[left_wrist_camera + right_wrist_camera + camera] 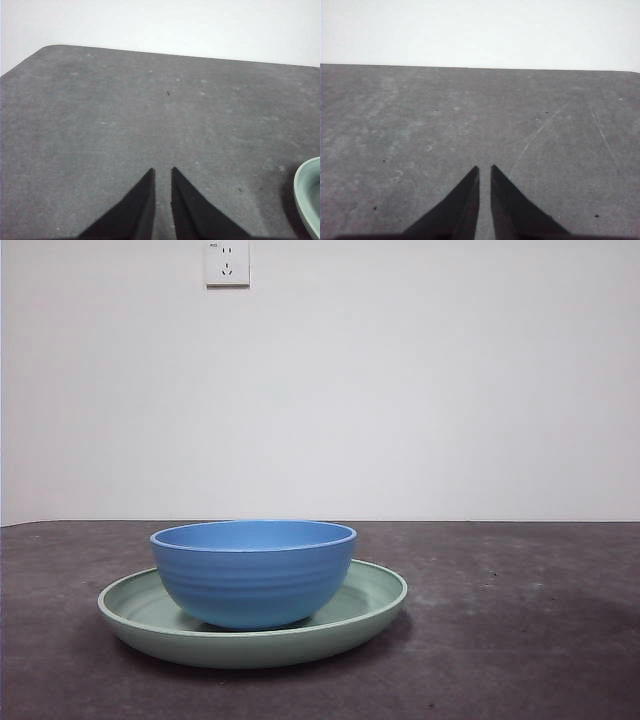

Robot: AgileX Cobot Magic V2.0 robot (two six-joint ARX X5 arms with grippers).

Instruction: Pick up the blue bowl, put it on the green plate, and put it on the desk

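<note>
Blue bowl (254,573) sits on green plate (252,617). Both end effectors, left (162,172) and right (485,170), nearly closed, empty. Risk: glossy wall slipping on regrasp, dragging the plate.

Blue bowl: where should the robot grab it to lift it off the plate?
Probably at the rim of the blue bowl, coming down from above, one jaw inside and one outside. Its wall is round, smooth and wide, and the green plate rings its base, so a low side grip looks awkward. The open top edge is thin and free.
</note>
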